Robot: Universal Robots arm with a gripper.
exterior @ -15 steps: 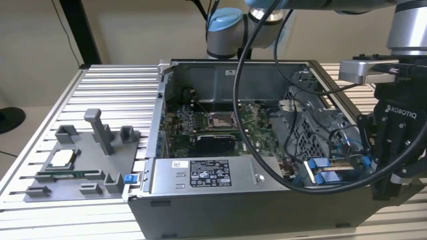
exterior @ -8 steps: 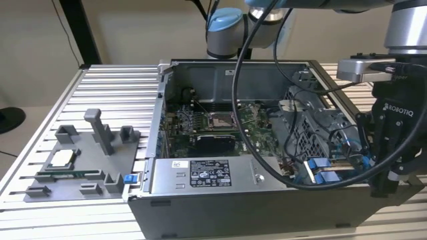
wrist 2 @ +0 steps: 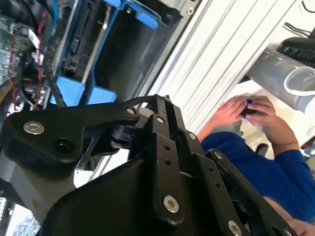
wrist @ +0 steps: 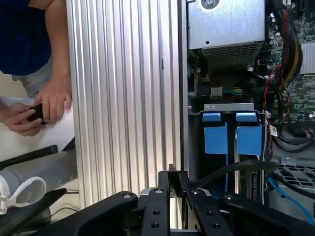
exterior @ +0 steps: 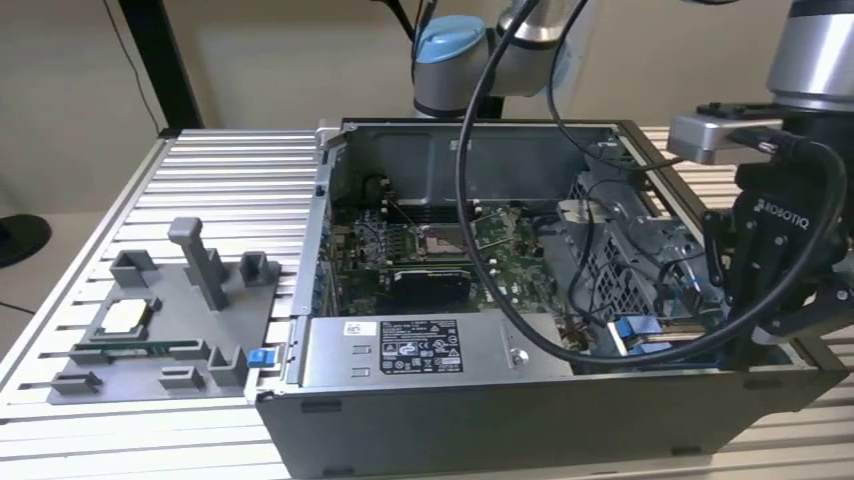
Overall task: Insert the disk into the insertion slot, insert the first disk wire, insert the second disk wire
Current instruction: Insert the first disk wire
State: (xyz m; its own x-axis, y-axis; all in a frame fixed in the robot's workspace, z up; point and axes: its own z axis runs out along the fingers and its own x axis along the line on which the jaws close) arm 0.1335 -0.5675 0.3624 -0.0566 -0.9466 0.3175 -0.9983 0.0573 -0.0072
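Alignment, we judge, matters most: our black linkage gripper [wrist: 173, 175], pinched shut on a black cable, hovers beside the grey perforated-metal insertion slot [wrist: 229, 106] holding the flat blue-framed disk [wrist 2: 78, 49].

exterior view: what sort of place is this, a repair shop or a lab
Probably a robotics lab bench: an open computer case on a ribbed aluminium table, a robot arm over it, and a grey fixture plate holding parts beside it.

gripper [wrist: 173, 178] body cut by edge | person [wrist: 24, 39] cut by edge | dark item [wrist: 37, 113] in hands unclear
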